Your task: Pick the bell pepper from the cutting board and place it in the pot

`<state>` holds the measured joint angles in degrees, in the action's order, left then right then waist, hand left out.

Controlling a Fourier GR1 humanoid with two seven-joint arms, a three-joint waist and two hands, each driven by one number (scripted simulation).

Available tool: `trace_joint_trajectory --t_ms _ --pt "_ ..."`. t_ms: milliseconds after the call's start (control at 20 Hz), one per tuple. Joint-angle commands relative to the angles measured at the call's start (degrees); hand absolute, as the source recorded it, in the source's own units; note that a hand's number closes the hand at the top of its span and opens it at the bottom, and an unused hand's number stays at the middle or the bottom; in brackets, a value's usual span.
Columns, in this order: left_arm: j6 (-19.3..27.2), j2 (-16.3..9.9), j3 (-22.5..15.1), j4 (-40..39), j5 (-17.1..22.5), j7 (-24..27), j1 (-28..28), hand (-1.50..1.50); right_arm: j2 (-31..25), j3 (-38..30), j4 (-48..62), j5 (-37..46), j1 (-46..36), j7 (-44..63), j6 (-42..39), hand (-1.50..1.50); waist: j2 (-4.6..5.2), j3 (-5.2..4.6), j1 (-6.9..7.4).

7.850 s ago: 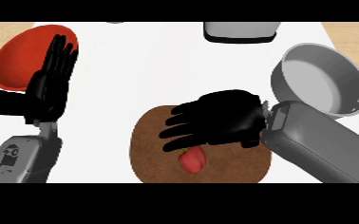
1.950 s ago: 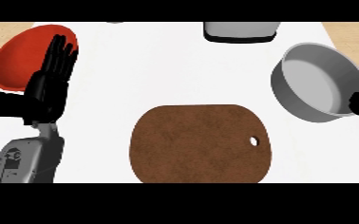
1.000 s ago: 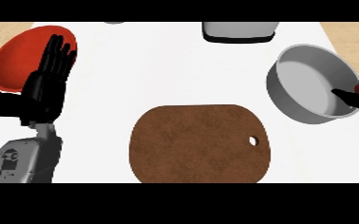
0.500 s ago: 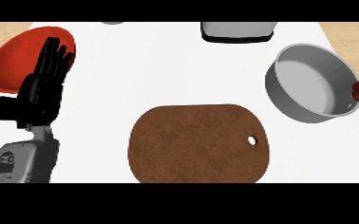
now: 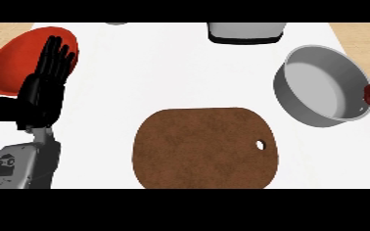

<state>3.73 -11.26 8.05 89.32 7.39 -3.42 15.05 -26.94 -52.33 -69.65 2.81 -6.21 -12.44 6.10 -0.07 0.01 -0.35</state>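
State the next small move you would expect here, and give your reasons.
Probably carry the bell pepper leftward over the pot and release it. The cutting board is bare, the pot holds nothing, and only a red sliver shows at the right edge beside the pot's rim. The left hand rests open.

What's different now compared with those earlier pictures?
The right hand, which was beside the bell pepper on the cutting board, lifted it away and has left the view. Only a red sliver shows beyond the pot. The board is now bare. The left hand stayed open at the left, by the red plate.
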Motion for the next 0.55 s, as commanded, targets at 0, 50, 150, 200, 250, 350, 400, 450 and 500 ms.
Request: trace_joint_trajectory --t_ms 0,50,150,200,250,350,400,450,500 --pt "2.4 2.0 -1.0 -2.5 -2.2 1.5 2.1 0.00 -5.1 -4.3 7.6 -4.4 1.7 -6.0 -3.2 -1.50 0.11 0.03 -0.01" --pt "0.3 1.0 -0.6 0.9 -0.7 1.2 -1.7 0.00 -3.4 -5.8 4.7 -5.8 6.8 -7.1 -5.7 -1.50 -0.01 0.02 -0.08" --pt "1.2 1.7 -1.5 2.3 -1.1 -1.1 -0.5 0.00 -4.7 -5.9 9.7 -6.6 5.4 -9.3 -5.0 -1.50 0.03 0.02 0.17" --pt "-0.3 1.2 -0.7 -1.7 -1.3 3.0 -1.4 0.00 -5.7 -7.4 11.0 -8.0 7.2 -10.8 -7.6 -1.50 0.06 0.02 0.00" --pt "1.4 0.6 0.0 -1.5 -1.1 -0.4 3.3 0.00 -10.4 -8.1 18.9 -8.3 5.4 -12.7 -9.6 -1.50 0.13 0.08 0.06" --pt "3.2 2.6 -1.9 0.2 -3.1 -0.3 0.5 0.00 -8.5 -8.4 14.7 -9.8 8.9 -12.8 -10.5 -1.50 0.04 0.02 0.01" --pt "0.8 -0.6 0.6 -2.1 -1.3 -1.7 3.9 0.00 -7.8 -7.8 15.5 -9.4 8.9 -14.2 -9.6 -1.50 0.07 0.01 0.00" --pt "0.2 0.4 -0.3 -0.4 -1.1 -0.5 0.6 0.00 -9.6 -10.5 16.4 -11.9 11.5 -13.8 -13.5 -1.50 0.02 0.01 -0.08" --pt "0.5 2.3 -0.9 -0.9 -1.2 2.4 -1.3 0.00 -13.0 -10.2 24.2 -10.4 10.7 -18.2 -14.3 -1.50 0.08 0.06 0.12"
